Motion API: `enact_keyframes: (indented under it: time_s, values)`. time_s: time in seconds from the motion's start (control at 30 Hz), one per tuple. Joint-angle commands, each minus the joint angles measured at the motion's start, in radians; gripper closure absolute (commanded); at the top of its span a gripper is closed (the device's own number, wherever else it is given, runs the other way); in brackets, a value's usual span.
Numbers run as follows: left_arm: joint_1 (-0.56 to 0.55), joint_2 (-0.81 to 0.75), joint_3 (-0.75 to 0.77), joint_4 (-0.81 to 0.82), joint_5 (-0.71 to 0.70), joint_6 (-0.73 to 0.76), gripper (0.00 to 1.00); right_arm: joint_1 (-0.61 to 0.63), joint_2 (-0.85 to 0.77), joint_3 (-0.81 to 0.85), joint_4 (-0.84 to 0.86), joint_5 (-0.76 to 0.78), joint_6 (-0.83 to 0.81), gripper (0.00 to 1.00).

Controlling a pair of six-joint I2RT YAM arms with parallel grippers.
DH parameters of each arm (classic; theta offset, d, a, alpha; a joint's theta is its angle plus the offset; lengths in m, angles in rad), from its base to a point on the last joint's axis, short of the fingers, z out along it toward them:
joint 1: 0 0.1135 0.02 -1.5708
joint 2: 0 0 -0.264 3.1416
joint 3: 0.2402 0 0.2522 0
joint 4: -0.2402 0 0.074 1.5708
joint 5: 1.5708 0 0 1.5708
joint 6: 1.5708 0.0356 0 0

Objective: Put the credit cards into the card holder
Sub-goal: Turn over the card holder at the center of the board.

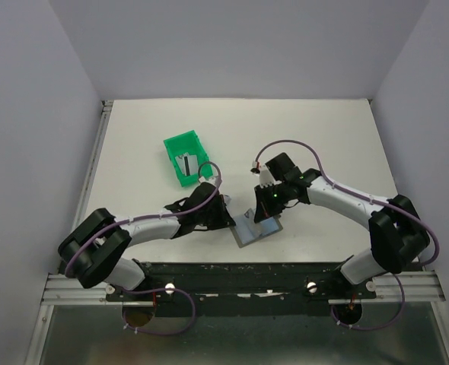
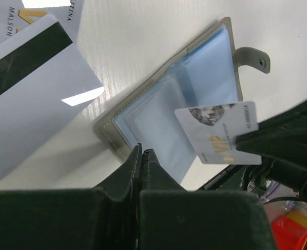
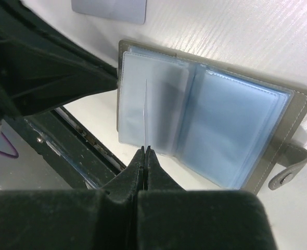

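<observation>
The white desk [image 1: 133, 129] carried everything: the green bin [image 1: 170, 152] sat well behind the arms, and the card holder [image 1: 249, 232] lay open near the front edge between them. The bin held one pale card with a dark stripe [image 1: 186, 166], far from the work. The card holder was spread flat with its clear blue-grey sleeves [image 2: 158, 135] facing up, empty as far as could be seen, and its snap tab [image 2: 252, 56] stuck out past the outer edge. The left end effector [image 2: 141, 152] was closed, its tip set against the holder's edge and apparently pinning it; whether it pinched any material could not be told. The right end effector [image 3: 144, 151] was closed on the VIP card [image 2: 218, 133], gripping it by one edge over the sleeves, with no corner yet in a pocket. A striped card [image 2: 34, 99] lay on the desk just beside the holder, overlapping a printed card [image 2: 8, 15]. The likely failure was the VIP card's leading edge missing the thin sleeve mouth and sliding across the plastic, or dragging the light holder out from under the left tip. A grip by one edge could also let the card pivot and slip free.
</observation>
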Motion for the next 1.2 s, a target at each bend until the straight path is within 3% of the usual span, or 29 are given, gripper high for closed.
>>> enact_keyframes:
  time_s: [0.0,0.27,0.53,0.83,1.17]
  values:
    - [-0.003,-0.101,-0.004,-0.109,-0.085,0.021,1.0,-0.001,0.041,-0.018,0.049,-0.011,0.032,1.0]
    - [-0.008,-0.124,0.036,-0.126,-0.09,0.067,1.0,-0.003,0.104,-0.012,0.057,0.004,0.065,1.0]
    - [-0.023,-0.056,0.048,-0.098,-0.068,0.067,1.0,-0.009,-0.047,-0.017,0.051,0.162,0.121,1.0]
    - [-0.023,-0.056,0.017,-0.097,-0.067,0.061,1.0,-0.056,-0.029,-0.006,-0.013,0.153,0.073,1.0]
    - [-0.026,-0.053,-0.027,-0.085,-0.061,0.035,1.0,-0.09,0.006,-0.027,0.037,0.019,0.046,1.0]
